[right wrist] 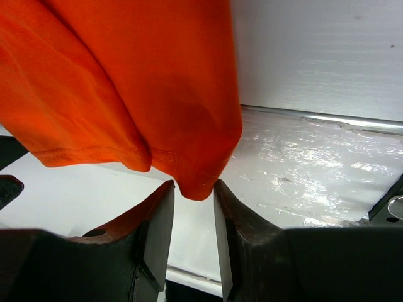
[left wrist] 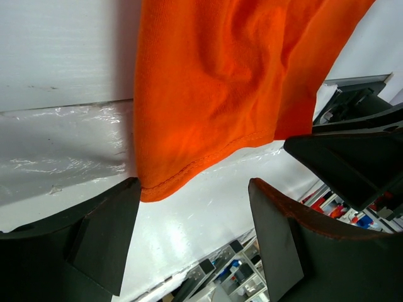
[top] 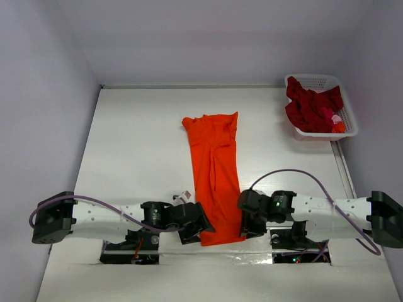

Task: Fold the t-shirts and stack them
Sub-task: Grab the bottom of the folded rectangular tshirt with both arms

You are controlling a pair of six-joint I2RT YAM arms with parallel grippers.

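Observation:
An orange t-shirt (top: 214, 170) lies folded into a long strip down the middle of the white table, its hem at the near end. My left gripper (top: 196, 228) stands open at the hem's left corner. In the left wrist view that corner (left wrist: 157, 182) touches one finger and dips into the gap (left wrist: 194, 189). My right gripper (top: 247, 221) is at the hem's right corner. In the right wrist view its jaws (right wrist: 194, 185) stand narrowly apart, and the corner of the shirt (right wrist: 145, 82) dips between the fingertips. Dark red t-shirts (top: 312, 107) are heaped in the basket.
A white lattice basket (top: 347, 107) stands at the far right corner by the wall. Shiny plastic film (right wrist: 315, 157) covers the table's near edge. Both arm bases sit in cut-outs there. Walls close in the table on the left, back and right.

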